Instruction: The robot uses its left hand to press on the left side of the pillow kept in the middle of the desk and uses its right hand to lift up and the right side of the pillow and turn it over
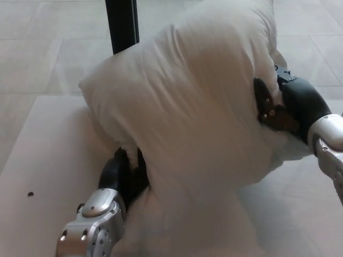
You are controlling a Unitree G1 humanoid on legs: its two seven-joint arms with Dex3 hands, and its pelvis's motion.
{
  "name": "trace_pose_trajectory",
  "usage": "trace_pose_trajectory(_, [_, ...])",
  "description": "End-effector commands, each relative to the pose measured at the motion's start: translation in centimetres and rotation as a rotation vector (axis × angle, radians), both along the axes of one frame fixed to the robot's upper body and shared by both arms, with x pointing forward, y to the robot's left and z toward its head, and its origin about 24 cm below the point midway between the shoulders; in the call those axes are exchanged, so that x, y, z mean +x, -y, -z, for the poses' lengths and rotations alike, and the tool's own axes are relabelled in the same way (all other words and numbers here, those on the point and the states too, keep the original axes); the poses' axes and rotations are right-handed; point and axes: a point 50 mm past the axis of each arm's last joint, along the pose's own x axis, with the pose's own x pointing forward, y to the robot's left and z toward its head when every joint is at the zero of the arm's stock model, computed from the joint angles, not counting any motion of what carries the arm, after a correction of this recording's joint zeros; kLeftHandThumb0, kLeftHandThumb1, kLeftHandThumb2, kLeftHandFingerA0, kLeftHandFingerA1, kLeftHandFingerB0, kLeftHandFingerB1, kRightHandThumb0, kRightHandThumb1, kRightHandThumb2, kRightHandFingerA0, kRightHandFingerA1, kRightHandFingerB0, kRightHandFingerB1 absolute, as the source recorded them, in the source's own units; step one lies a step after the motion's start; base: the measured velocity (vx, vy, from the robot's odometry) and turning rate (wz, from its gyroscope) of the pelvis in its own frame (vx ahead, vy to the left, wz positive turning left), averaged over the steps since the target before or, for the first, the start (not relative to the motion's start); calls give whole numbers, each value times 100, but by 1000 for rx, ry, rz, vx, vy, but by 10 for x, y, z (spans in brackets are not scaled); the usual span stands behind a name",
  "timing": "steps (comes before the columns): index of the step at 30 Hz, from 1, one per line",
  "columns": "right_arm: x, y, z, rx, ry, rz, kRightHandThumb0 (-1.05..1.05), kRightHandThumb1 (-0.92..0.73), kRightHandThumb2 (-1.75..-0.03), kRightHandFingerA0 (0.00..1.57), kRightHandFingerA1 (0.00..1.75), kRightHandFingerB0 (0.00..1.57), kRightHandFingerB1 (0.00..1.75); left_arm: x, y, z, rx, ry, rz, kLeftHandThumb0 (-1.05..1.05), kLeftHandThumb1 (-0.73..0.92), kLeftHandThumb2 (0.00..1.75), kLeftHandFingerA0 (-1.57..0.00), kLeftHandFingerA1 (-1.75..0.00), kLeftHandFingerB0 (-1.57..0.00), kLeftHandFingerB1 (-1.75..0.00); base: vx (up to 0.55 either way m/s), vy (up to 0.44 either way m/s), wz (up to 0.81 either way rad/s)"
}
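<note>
The big white pillow (193, 123) stands tipped up on the white desk (48, 155), its right side raised high and leaning over to the left. My left hand (126, 174) is pushed into the pillow's lower left edge, partly buried in the fabric. My right hand (276, 104) is shut on the pillow's raised right side, with one finger (262, 96) lying over the cloth. The pillow's underside and the desk beneath it are hidden.
A black post (122, 24) rises behind the pillow at the far edge of the desk. Pale floor tiles (48, 48) lie beyond. A tiny dark speck (30, 194) sits on the desk at the left.
</note>
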Motion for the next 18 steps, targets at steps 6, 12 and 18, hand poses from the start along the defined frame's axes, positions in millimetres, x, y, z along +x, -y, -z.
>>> trace_pose_trajectory(6, [-27, -92, 28, -135, -78, -434, -91, -71, -63, 21, 64, 21, 38, -29, 54, 35, 165, -87, 241, -80, 69, 107, -23, -66, -4, -30, 0, 0, 0])
trace_pose_trajectory(12, [-39, -115, 62, -171, -134, -482, -90, -54, -82, 19, 59, 20, 45, -41, 64, 45, 250, -54, 331, -105, 80, 116, 0, -19, 0, -15, 0, 0, 0])
trace_pose_trajectory(18, [-54, -140, 86, -212, -219, -537, -84, -51, -94, 23, 68, 18, 51, -56, 88, 50, 379, -11, 406, -90, 78, 105, -20, -50, 0, 0, 0, 0, 0])
